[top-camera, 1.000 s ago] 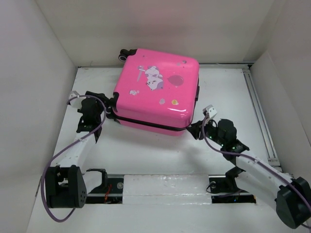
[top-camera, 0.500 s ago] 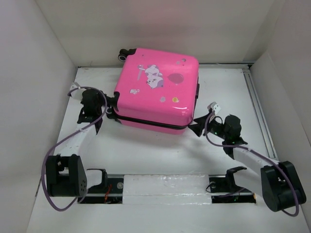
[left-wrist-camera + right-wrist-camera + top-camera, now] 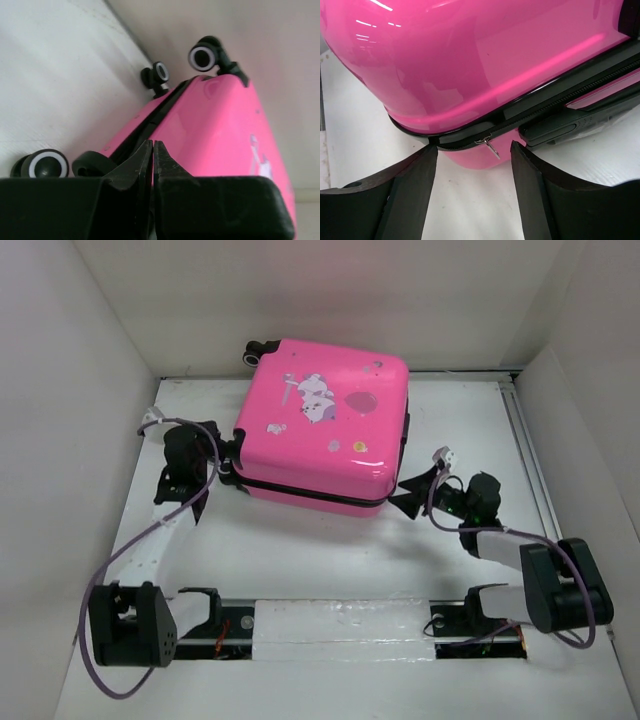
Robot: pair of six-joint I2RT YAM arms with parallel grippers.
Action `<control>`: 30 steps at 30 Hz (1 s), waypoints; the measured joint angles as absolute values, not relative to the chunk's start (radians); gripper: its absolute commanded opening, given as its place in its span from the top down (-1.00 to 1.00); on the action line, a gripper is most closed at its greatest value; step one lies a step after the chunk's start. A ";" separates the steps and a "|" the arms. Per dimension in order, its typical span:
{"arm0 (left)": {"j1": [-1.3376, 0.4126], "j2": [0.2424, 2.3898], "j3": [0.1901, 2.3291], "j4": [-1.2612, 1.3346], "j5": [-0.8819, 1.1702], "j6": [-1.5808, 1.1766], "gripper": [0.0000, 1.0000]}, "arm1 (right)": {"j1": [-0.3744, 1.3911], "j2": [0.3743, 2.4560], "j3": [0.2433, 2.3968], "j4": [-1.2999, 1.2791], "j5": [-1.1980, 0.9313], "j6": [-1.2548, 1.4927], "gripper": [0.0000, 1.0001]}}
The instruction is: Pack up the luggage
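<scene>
**Pink luggage lying shut at far centre, a gripper at each near corner**

Near edge: the arm bases are sitting along a taped rail [image 3: 340, 625]. Bare white table [image 3: 300, 555] is stretching from the rail to the luggage, giving open room in the middle.

The left gripper [image 3: 228, 464] is sitting at the luggage's left near corner. Its jaws are pressing together with nothing visible between them, and the tips are pointing at the black seam. The left wrist view is showing wheels just beside the fingers.

The right gripper [image 3: 410, 496] is sitting at the right near corner with its jaws spreading wide. In the right wrist view a small metal zip pull [image 3: 490, 146] is hanging off the black zip line, in the gap between the fingers and touching neither.

The luggage [image 3: 325, 430] is lying flat and closed, sticker side up. An animal sticker [image 3: 315, 400] and a balloon sticker [image 3: 358, 400] are showing, with any writing too small to read. A far wheel [image 3: 262, 348] is sitting close to the back wall. The left side is clear of the side wall, and more table is showing on the right.
</scene>
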State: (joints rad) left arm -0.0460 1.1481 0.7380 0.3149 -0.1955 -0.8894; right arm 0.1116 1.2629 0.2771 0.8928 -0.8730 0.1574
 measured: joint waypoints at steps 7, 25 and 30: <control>-0.080 0.930 0.659 0.316 -0.165 -0.895 0.84 | 0.094 1.384 0.284 1.019 -0.929 0.194 -0.02; -0.212 0.830 0.234 0.440 0.163 -0.846 0.99 | 0.079 1.543 0.290 1.249 -0.998 0.344 1.00; -0.534 0.889 0.253 0.505 0.086 -0.751 0.97 | 0.107 1.440 0.276 1.131 -0.929 0.298 1.00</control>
State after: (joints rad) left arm -0.5339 0.8886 0.2527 0.5045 0.0864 -0.7509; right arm 0.1066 1.4399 0.2764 1.1305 -0.9295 0.2977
